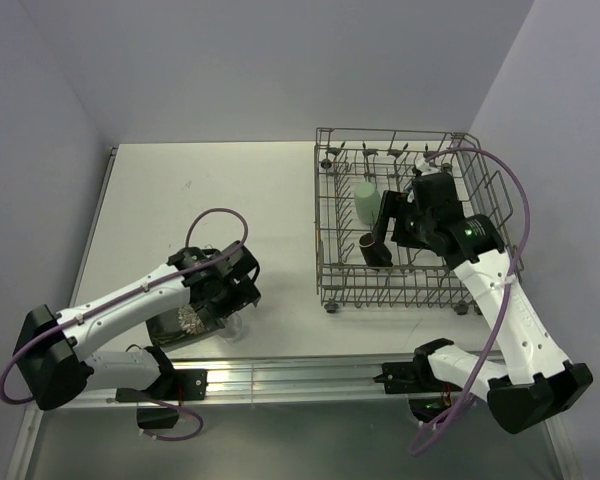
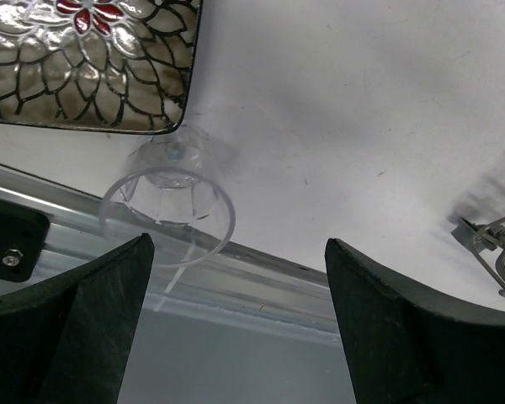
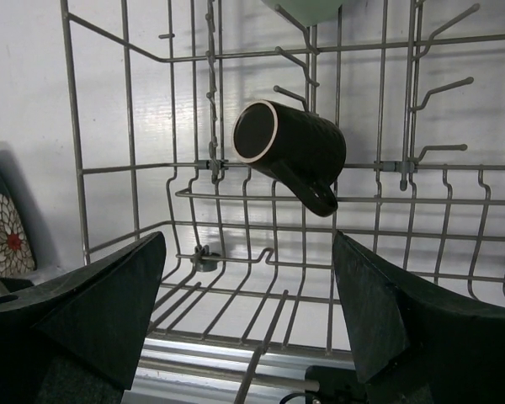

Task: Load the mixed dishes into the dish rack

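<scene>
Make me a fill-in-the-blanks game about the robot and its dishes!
1. The brown mug stands ____ down in the dish rack.
2. The left gripper and the right gripper both have ____ jaws.
3. The small clear glass is beside the floral plate, ____ the dish rack.
4. The pale green cup is ____ the dish rack.
Missing words: upside; open; outside; inside.

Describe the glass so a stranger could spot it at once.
On the table, look at the near left, where a square floral plate lies. The glass sits just off that plate's corner, beside the metal rail. It alone is clear; the plate is dark and patterned.
</scene>
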Available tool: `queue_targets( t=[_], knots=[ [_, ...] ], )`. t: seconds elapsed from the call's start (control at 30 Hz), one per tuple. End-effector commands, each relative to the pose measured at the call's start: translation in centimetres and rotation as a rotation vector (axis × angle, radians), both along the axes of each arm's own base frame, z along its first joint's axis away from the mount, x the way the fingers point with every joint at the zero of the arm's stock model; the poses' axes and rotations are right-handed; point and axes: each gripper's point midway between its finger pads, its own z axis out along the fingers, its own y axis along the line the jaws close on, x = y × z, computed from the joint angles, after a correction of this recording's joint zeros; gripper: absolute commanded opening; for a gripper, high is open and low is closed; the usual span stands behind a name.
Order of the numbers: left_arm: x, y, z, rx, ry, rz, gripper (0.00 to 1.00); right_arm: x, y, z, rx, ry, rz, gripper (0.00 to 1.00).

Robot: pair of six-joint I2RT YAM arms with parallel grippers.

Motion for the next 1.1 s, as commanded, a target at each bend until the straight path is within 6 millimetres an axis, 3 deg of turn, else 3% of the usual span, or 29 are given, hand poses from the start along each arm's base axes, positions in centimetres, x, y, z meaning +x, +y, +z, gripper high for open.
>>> queue_targets(
  t=[0.0, 0.17, 0.37, 0.43, 0.47, 0.53, 0.6, 0.73, 0.77, 0.8, 0.83, 0.9, 0.93, 0.97, 1.03, 1.07],
  knots=[
    [1.3, -1.1, 0.5, -0.021, -0.045, -0.029, 0.89, -0.8, -0.4, 1.8, -0.001, -0.051, 0.004, 0.87],
    [1.2, -0.7, -1.5, 0.012, -0.017, -0.032, 0.88, -1.5, -0.7, 2.4, 0.0, -0.072, 0.004, 0.87],
    [1.2, -1.5, -4.5, -0.01, 0.045, -0.054, 0.67, -2.1, -1.0, 2.9, -0.002, -0.082, 0.007, 0.87],
    [1.2, -1.5, -4.9, 0.003, 0.055, -0.07, 0.48, -2.2, -1.0, 3.1, 0.0, -0.089, 0.007, 0.87],
    [1.3, -1.6, -5.0, 0.005, 0.056, -0.074, 0.29, -2.3, -1.1, 3.1, 0.0, -0.091, 0.008, 0.87],
    [2.0, -2.3, -4.2, -0.01, 0.037, -0.088, 0.04, -2.4, -1.1, 3.3, 0.001, -0.094, 0.011, 0.87],
    [2.5, -2.6, -2.6, -0.02, 0.015, -0.104, 0.0, -2.6, -0.9, 3.5, 0.007, -0.089, 0.025, 0.87],
    [5.4, -6.7, 5.9, -0.203, -0.15, -0.172, 0.0, -3.3, 1.2, 5.1, 0.098, -0.083, 0.111, 0.9],
    [6.6, -8.1, 10.4, -0.289, -0.24, -0.182, 0.0, -3.5, 2.1, 4.9, 0.13, -0.049, 0.14, 0.94],
    [7.1, -8.8, 12.9, -0.334, -0.289, -0.205, 0.0, -4.3, 4.0, 5.3, 0.213, -0.016, 0.224, 0.95],
    [8.0, -9.8, 17.1, -0.41, -0.376, -0.21, 0.0, -4.6, 5.2, 5.6, 0.263, 0.011, 0.275, 0.95],
    [8.6, -10.1, 21.2, -0.485, -0.465, -0.218, 0.0, -5.2, 7.6, 6.8, 0.39, 0.021, 0.361, 0.96],
    [8.6, -10.3, 22.9, -0.527, -0.501, -0.233, 0.0, -6.5, 9.4, 7.9, 0.496, 0.045, 0.457, 0.96],
    [8.7, -10.5, 25.7, -0.594, -0.573, -0.23, 0.0, -6.6, 10.5, 9.4, 0.575, 0.019, 0.49, 0.97],
    [8.8, -10.4, 27.1, -0.666, -0.606, -0.207, 0.0, -8.1, 12.0, 10.9, 0.705, 0.044, 0.589, 0.97],
    [8.5, -10.4, 29.9, -0.762, -0.682, -0.212, 0.0, -8.1, 12.7, 12.2, 0.767, 0.033, 0.622, 0.98]
  ],
)
